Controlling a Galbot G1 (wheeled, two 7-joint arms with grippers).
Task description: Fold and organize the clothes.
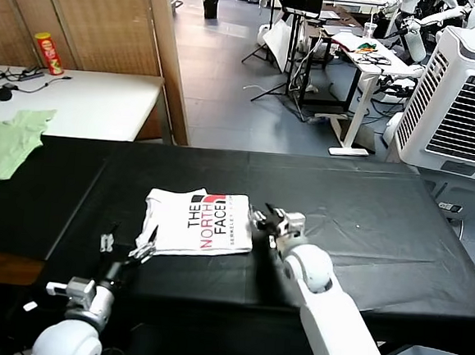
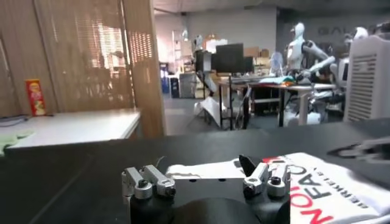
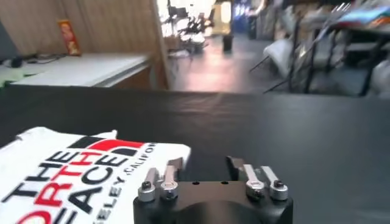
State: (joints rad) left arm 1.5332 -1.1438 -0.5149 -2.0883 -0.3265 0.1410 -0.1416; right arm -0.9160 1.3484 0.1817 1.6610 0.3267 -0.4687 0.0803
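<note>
A: Nearest us, the left gripper point(image 1: 127, 247) sits well above the black table point(image 1: 364, 237), fingers spread wide, nothing between them. One fingertip is high above the T-shirt's point(image 1: 197, 222) near-left corner.

B: And the right gripper point(image 1: 269, 221)?

A: Just beside the shirt's right edge, jaws parted, nothing held. In its wrist view the fingers point(image 3: 175, 164) hang over bare cloth next to the folded edge.

B: The T-shirt itself?

A: Folded into a neat rectangle, print side up, lying flat mid-table between the two grippers.

B: Anything crowding it?

A: Not on the black surface; bare cloth runs right and toward the far edge. To the far left, a green garment point(image 1: 5, 147) drapes from the white table point(image 1: 103, 105) onto the black one, well apart from the shirt.

B: Further back?

A: A red can point(image 1: 49, 53) and cables point(image 1: 23, 82) on that white table, a wooden screen point(image 1: 102, 19) behind it. Far right, a big white cooler point(image 1: 461, 105) stands off the table's corner, desks point(image 1: 370, 56) beyond across open floor.
</note>
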